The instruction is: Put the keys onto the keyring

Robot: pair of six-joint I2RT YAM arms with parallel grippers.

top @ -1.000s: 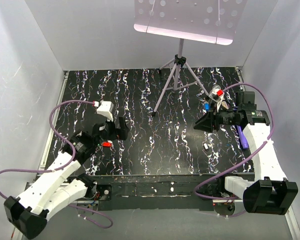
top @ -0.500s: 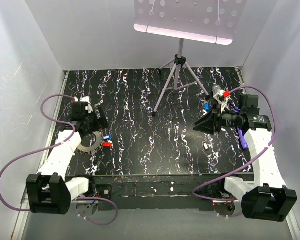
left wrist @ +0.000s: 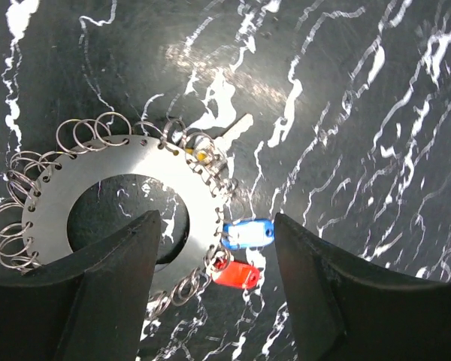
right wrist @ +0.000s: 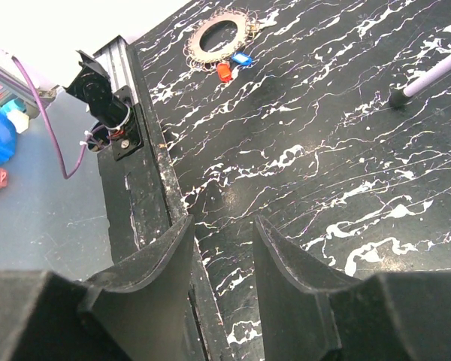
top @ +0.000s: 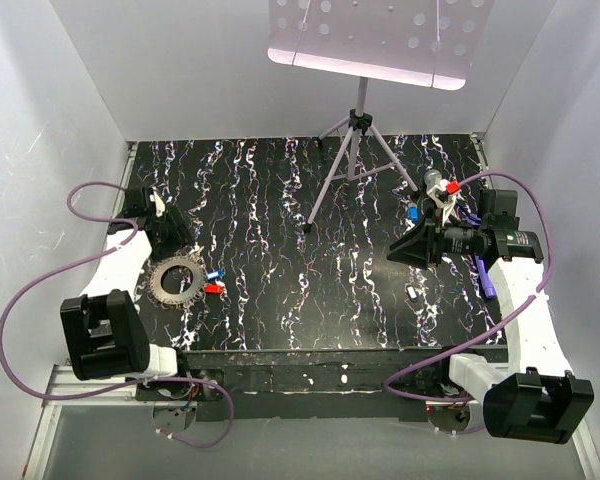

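1. Keyring: perforated metal disc fringed with wire loops, lying near-left on the surface.
2. Keys: blue key and red key at its right rim; silver key beyond.
3. Left gripper: jaws apart, empty.
4. Right gripper: right side, jaws partly apart, empty.

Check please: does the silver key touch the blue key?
Apart. The left wrist view shows the silver key and the blue key with a plain stretch of bare black table between them.
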